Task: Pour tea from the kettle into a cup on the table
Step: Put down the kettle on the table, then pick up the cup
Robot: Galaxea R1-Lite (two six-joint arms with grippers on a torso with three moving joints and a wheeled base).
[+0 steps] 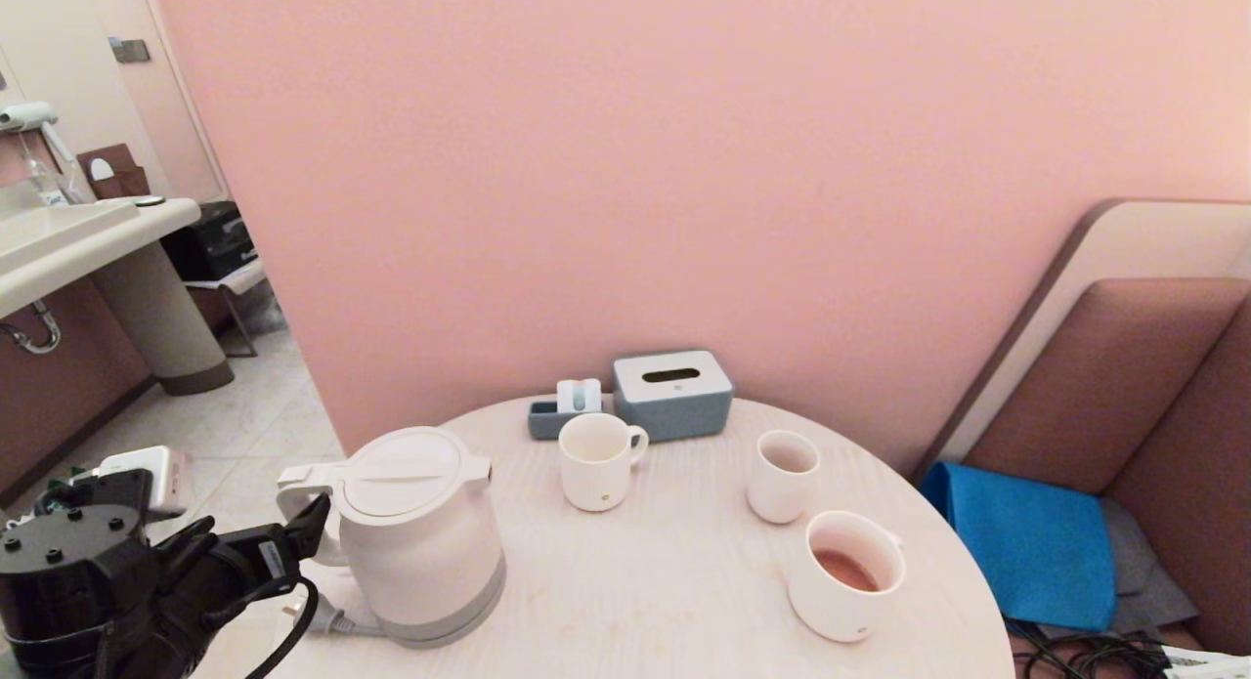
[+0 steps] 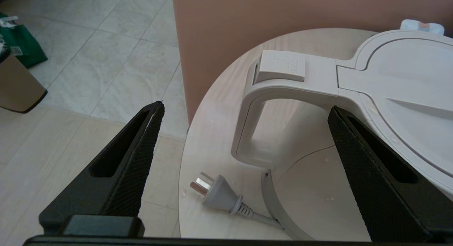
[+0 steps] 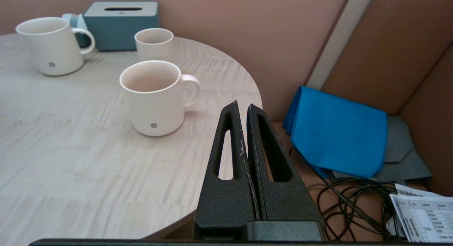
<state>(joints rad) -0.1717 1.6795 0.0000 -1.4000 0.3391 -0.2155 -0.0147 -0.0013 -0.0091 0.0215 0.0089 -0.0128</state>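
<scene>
Two black fingers [image 2: 141, 157] of the left gripper [image 1: 311, 534] are standing spread wide and gripping nothing; the kettle [image 1: 422, 532] is sitting upright on the table [image 1: 635, 581], the upright grip of its loop handle [image 2: 258, 108] about centred in the gap between the tips; no contact that I can see. The cup [image 1: 846, 575] is already holding some reddish-brown tea [image 1: 846, 568], and it's sitting well apart from this gripper, on the far side of the kettle near the table's right edge.

Judging by that, pouring looks done and the kettle is parked, so the step in hand is probably letting go and getting clear; if I were steering, I'd be keeping the fingers wide and pulling straight away from the handle so neither tip is catching the loop or nudging the kettle.

Stuff around: the kettle's loose plug [image 2: 216, 189] and its cord are lying on the table right below the gripper, so dropping low there is risking a snag; a straight-sided mug [image 1: 598, 460] and a small handleless tumbler [image 1: 782, 476] are beyond the kettle; a grey tissue box [image 1: 672, 394] is further back by the wall; a blue cloth [image 1: 1026, 542] is on the seat off to the right.

Right gripper [image 3: 246, 109] is parked beside the table's edge, fingers pressed together on nothing.
</scene>
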